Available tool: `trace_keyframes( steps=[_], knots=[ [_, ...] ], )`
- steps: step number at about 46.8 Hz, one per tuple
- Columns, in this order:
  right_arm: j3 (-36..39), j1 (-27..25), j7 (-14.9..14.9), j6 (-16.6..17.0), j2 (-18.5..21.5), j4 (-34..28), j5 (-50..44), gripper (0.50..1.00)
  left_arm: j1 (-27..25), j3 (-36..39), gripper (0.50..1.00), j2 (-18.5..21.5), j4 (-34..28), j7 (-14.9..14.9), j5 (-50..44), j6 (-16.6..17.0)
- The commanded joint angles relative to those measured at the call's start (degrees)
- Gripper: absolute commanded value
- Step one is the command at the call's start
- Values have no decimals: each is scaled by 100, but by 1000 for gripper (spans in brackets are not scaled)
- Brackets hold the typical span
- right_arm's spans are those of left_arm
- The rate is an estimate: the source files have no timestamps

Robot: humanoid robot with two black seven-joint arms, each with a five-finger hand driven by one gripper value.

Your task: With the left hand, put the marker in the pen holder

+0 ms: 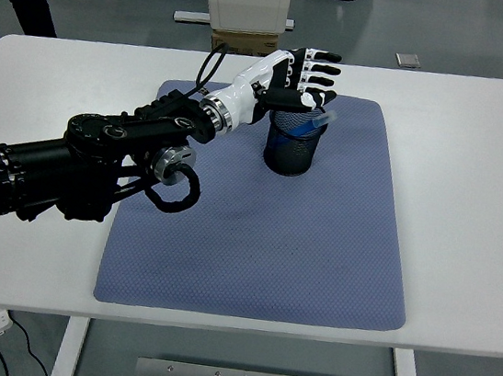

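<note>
Head view: the left hand is hovering just over the far rim of the holder, a black mesh cup standing on the far part of the blue mat. Its fingers are spreading, straightened toward the right, and are gripping nothing. The marker is lying inside the holder, leaning, its blue body crossing the opening and its pale upper end resting at the right rim. Its long axis is running from low left inside the cup up to the right, tilted well off upright; which end is the cap cannot be told.

The risk from here is probably in the hand's pulling away. The thumb and palm are sitting very near the rim, so a low or sideways move could be catching the mesh and tipping the light cup, spilling the marker onto the mat. The slanted marker's top end, poking at the rim, could also be snagged by a passing finger.

The right arm is not showing on the table.
</note>
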Motion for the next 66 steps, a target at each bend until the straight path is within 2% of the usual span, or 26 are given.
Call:
trace_keyframes(
  steps=[1,2,4,9,20,32,45,49,56,66],
  knots=[
    [0,1,0,0,0,0,0,1000,1,-26,865,5,0,2,-5,11],
    [0,1,0,8,0,0,0,1000,-8,-121,906,13,-9,2,-5,46],
    [0,1,0,0,0,0,0,1000,-25,-218,921,22,-9,2,4,72],
    [0,1,0,8,0,0,0,1000,-52,-491,1000,66,-9,2,4,72],
    [0,1,0,0,0,0,0,1000,80,-1053,1000,444,-9,-6,4,11],
    [0,1,0,0,0,0,0,1000,704,-1757,1000,1024,52,-6,83,55],
    [0,1,0,0,0,0,0,1000,1240,-1933,1000,1437,149,-33,74,72],
    [0,1,0,0,0,0,0,1000,1494,-2125,1000,1595,158,-234,-5,72],
    [0,1,0,0,0,0,0,1000,2206,-2793,1000,1701,149,-1051,74,-15],
    [0,1,0,0,0,0,0,1000,2541,-2935,1000,1753,149,-1105,13,-24]
  ],
)
